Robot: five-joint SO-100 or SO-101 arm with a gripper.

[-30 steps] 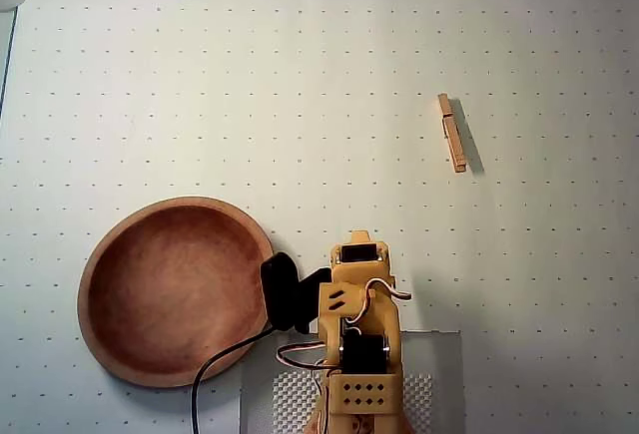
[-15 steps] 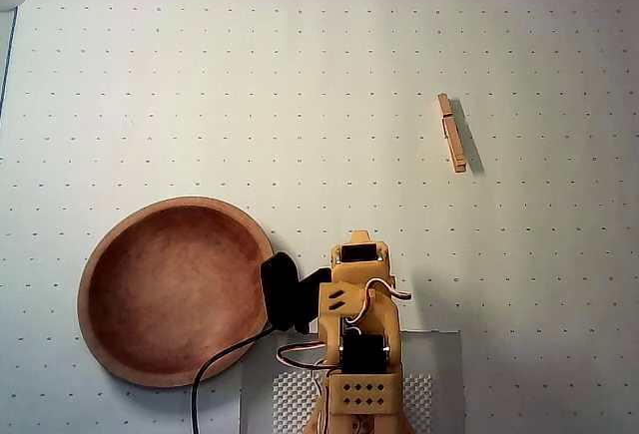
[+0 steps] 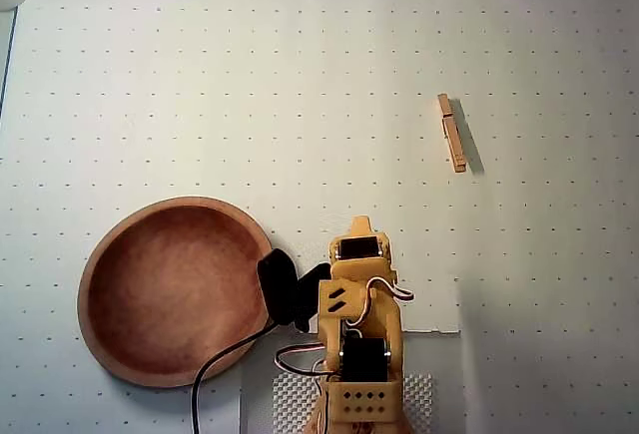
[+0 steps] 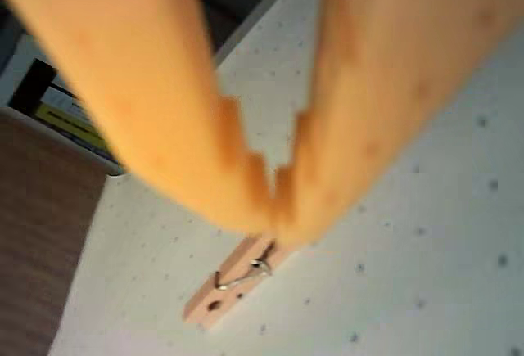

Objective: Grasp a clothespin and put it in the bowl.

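- The clothespin (image 3: 452,133) lies flat on the dotted white surface (image 3: 200,75), well apart from the bowl (image 3: 176,291) (lower left in the overhead view).
- In the wrist view the orange fingers (image 4: 205,151) meet at their tips, closed and empty, clothespin (image 4: 237,282) just beyond them.

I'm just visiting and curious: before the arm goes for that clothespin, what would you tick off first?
1. Clothespin visible and unobstructed on the mat: ok.
2. Bowl empty, ready to receive it: ok.
3. Gripper free of any load: ok, fingertips meet with nothing between them.
4. Jaws open enough to grasp: not ok, they are shut.
5. Gripper over the clothespin: not ok; overhead, the arm sits folded near its base, apart from it.
6. Clothespin lying flat, not on edge: cannot tell.
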